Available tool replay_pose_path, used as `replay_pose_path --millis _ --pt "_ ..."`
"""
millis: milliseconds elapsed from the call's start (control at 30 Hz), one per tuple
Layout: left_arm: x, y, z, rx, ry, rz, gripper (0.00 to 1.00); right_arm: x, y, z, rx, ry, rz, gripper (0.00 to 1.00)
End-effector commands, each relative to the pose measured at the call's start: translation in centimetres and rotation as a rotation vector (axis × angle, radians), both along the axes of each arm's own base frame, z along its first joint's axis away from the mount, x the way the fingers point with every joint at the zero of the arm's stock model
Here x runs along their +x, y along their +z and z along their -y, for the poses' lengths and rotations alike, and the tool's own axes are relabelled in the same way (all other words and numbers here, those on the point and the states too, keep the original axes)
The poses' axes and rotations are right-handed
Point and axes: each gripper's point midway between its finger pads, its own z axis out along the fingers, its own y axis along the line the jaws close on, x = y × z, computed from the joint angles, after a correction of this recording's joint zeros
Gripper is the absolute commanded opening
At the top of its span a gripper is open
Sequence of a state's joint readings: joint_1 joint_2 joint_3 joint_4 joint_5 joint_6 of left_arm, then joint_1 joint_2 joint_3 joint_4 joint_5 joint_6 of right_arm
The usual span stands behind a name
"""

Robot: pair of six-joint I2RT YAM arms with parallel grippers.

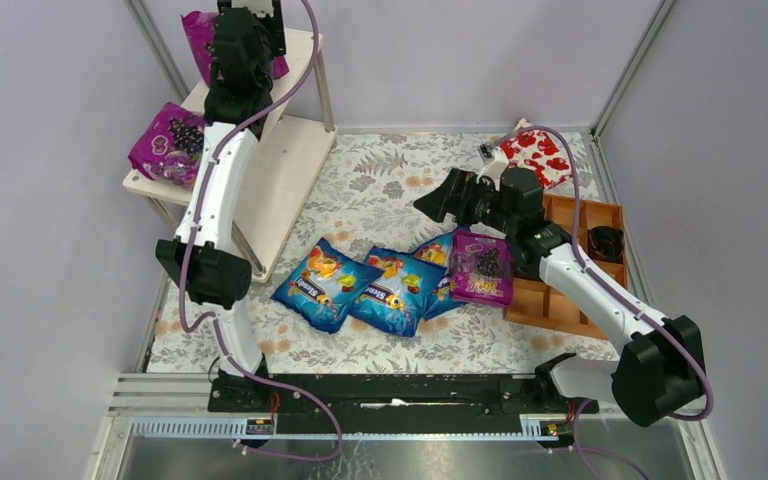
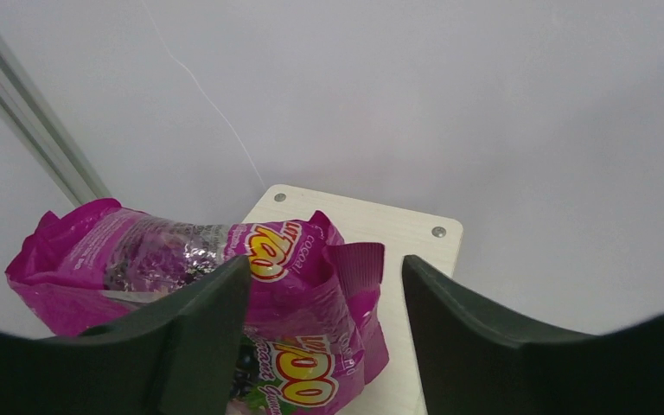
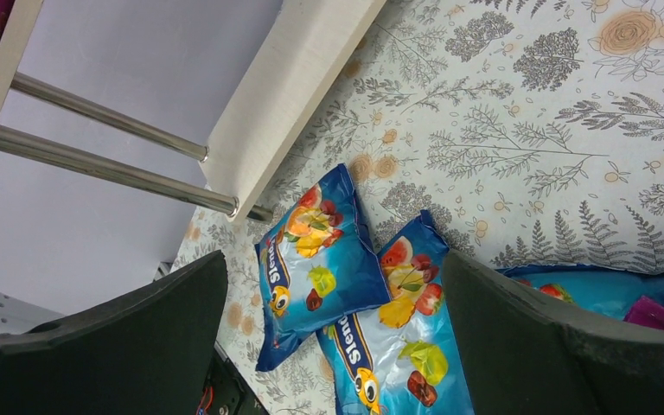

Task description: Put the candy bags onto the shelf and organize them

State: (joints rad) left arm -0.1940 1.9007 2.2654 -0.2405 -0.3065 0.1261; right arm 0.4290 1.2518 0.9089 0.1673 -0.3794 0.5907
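Candy bags and shelf, viewed from above and from both wrists. Three blue bags lie overlapping in a row on the flowered cloth, near the middle of the table. A purple bag lies at the right end of the row, just beside the wooden tray. The shelf stands at the far left. A second purple bag rests on its upper board, and a third purple bag on the same board. The left claw is at the upper board with its jaws partly open astride one end of the third bag. A gap shows between the wrapper and the right finger, so nothing is clamped. The right claw hangs above the cloth just beyond the blue bags, jaws spread wide and empty. A red-and-white package lies at the far end of the tray, and a small black object sits in one compartment
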Motion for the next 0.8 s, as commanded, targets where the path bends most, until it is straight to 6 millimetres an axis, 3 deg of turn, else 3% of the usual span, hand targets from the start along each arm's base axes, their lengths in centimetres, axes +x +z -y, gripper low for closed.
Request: replay_pose_path --millis 0,67,167,300,567,767 --pt "-0.9 2.7 -1.0 -0.004 0.057 0.071 0.51 0.1 1.5 0.0 0.017 0.009 0.058 1.00" --pt "-1.3 2.9 -0.8 -0.009 0.041 0.074 0.40 0.1 1.5 -0.1 0.023 0.010 0.055 1.00" --pt "-2.2 3.2 -1.1 -0.012 0.049 0.076 0.11 0.1 1.5 -0.3 0.036 0.016 0.050 1.00" --pt "-3.7 2.9 -1.1 -0.022 0.031 0.064 0.00 0.2 1.3 -0.6 0.053 0.023 0.036 1.00" --pt "-6.7 2.1 -1.0 -0.088 0.002 0.039 0.00 0.2 1.0 -0.9 0.072 0.028 0.021 1.00" --pt "-8.1 -0.3 -1.0 -0.174 -0.004 0.001 0.00 -0.1 1.0 -0.7 0.083 0.025 0.023 1.00"
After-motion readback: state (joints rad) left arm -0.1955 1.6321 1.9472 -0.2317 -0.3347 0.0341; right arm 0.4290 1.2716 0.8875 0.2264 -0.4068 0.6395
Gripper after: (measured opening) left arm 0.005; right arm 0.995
